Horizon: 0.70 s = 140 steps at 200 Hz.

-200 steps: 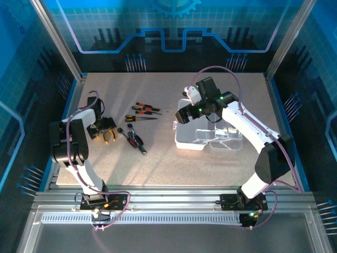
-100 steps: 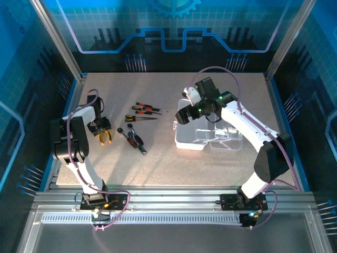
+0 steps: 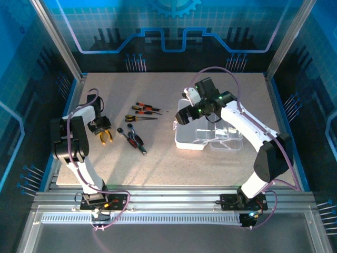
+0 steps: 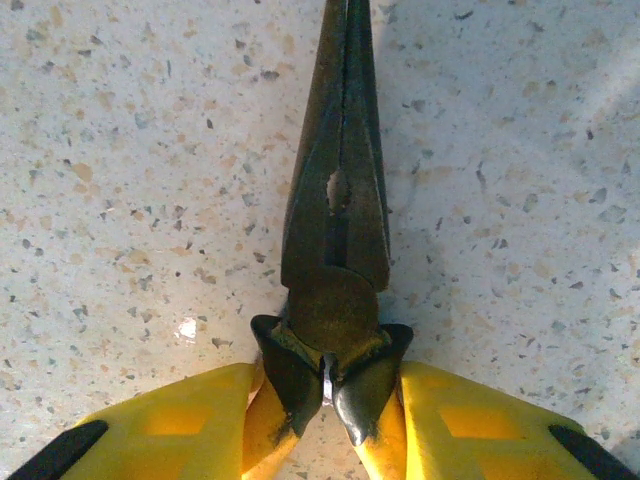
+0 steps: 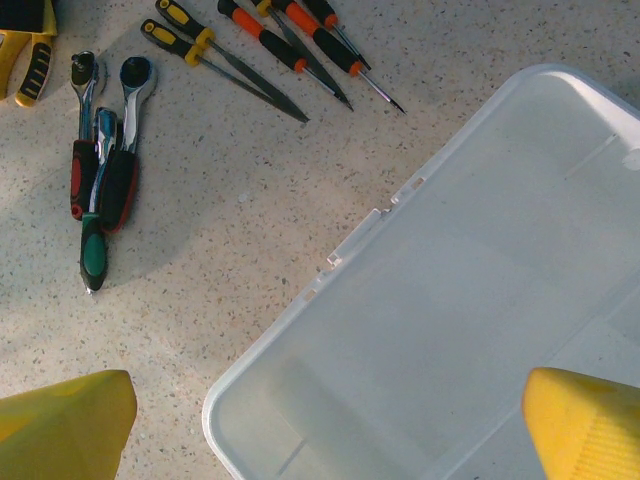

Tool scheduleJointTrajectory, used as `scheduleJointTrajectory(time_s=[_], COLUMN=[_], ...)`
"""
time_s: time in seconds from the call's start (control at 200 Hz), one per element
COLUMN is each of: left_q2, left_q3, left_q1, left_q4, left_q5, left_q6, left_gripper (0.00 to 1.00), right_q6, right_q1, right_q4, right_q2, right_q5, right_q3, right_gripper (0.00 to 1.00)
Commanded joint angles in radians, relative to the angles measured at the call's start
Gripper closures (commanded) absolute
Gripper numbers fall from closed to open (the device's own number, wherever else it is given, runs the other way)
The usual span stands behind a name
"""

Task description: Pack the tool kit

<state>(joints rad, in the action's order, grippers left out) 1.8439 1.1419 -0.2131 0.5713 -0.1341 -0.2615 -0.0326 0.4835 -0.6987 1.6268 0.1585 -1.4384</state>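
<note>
Left gripper [image 3: 100, 125] sat low on the table top [image 3: 158, 163], well left of the clear case [image 3: 190, 139] and directly over the long-nose pliers [image 3: 107, 138]. From above, the wrist body covered the fingers, so whether they had closed on the handles could not be told. The left wrist view added detail the overhead lacked: the pliers lay flat on the surface, dark nose shut and pointing away from the camera, yellow handles with black insets running off the bottom edge.

Right gripper [image 3: 182, 114] hung above the left end of the case, jaws spread wide. Its wrist view showed one yellow fingertip [image 5: 70, 425] in each lower corner. Beneath them was the translucent tray of the case, with small latch tabs along its rim that the overhead did not resolve. The overhead showed the hinged lid [image 3: 227, 138] folded out flat on the right side of the case.

The loose tools lay between the pliers and the case. Nearest the case, toward the far side: slim screwdrivers [image 5: 300, 35] with orange-and-black and yellow-and-black handles, roughly parallel. Further left of the case: a cluster of ratchet wrenches [image 5: 105, 150] with red-and-black grips, one green-ended, touching one another.

Surface: pale, speckled. Aluminium rails [image 3: 174, 203] carried both arm bases on the near side of the case. Blue-lit panels [image 3: 174, 26] with a printed circuit pattern and metal posts enclosed the cell.
</note>
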Motion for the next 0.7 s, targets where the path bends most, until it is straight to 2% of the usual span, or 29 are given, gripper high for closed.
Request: scheduleJointTrajectory(time_s=[0.0,0.4,0.695], left_q2=[-0.026,-0.187,-0.263], left_q3=[-0.014,0.036,0.071], left_q1=[0.026,0.096,0.177], left_q4=[-0.002,0.078,0.104], left_q5=[0.091,0.094,0.169], left_q6=[-0.002,-0.015,-0.036], left_gripper=[0.85,0.85,0.85], right_q6=[0.007,0.009,0.002], right_q1=[0.007,0.007,0.017], right_q4=[-0.022,-0.025,-0.012], right_q2=[-0.004,-0.019,-0.016], right_q5=[0.008,0.018,0.062], right_q3=[-0.021,-0.017,-0.018], right_gripper=[0.00,0.00,0.00])
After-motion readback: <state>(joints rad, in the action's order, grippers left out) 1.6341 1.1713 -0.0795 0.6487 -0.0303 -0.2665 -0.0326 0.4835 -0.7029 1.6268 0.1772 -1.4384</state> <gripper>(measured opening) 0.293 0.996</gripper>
